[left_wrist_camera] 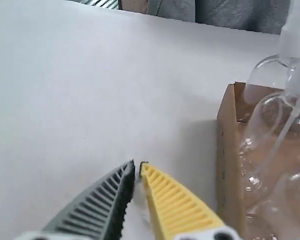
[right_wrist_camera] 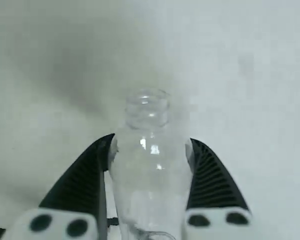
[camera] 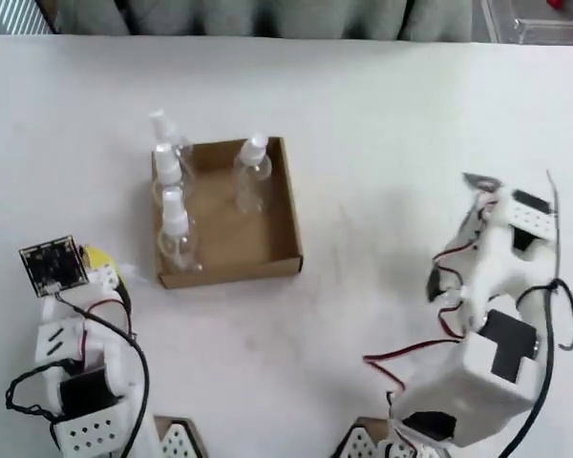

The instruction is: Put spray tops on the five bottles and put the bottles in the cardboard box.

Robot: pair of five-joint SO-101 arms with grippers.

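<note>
The cardboard box [camera: 267, 250] sits left of the table's middle. Several clear bottles with white spray tops stand in it: three along its left wall [camera: 177, 229] and one near the far right [camera: 252, 176]. My left gripper [left_wrist_camera: 137, 169] is shut and empty just above the table; its grey and yellow fingers meet at the tips, near the box's left wall [left_wrist_camera: 225, 150]. In the high view it [camera: 115, 272] lies by the box's near left corner. My right gripper [right_wrist_camera: 151, 142] is shut on a clear bottle [right_wrist_camera: 149, 170] whose open neck has no top. The right arm [camera: 501, 248] is folded at the table's right.
The white table [camera: 363, 114] stretches bare around the box and between the arms. Loose red and black cables [camera: 411, 353] hang off the right arm. A clear plastic container [camera: 535, 19] stands at the far right corner.
</note>
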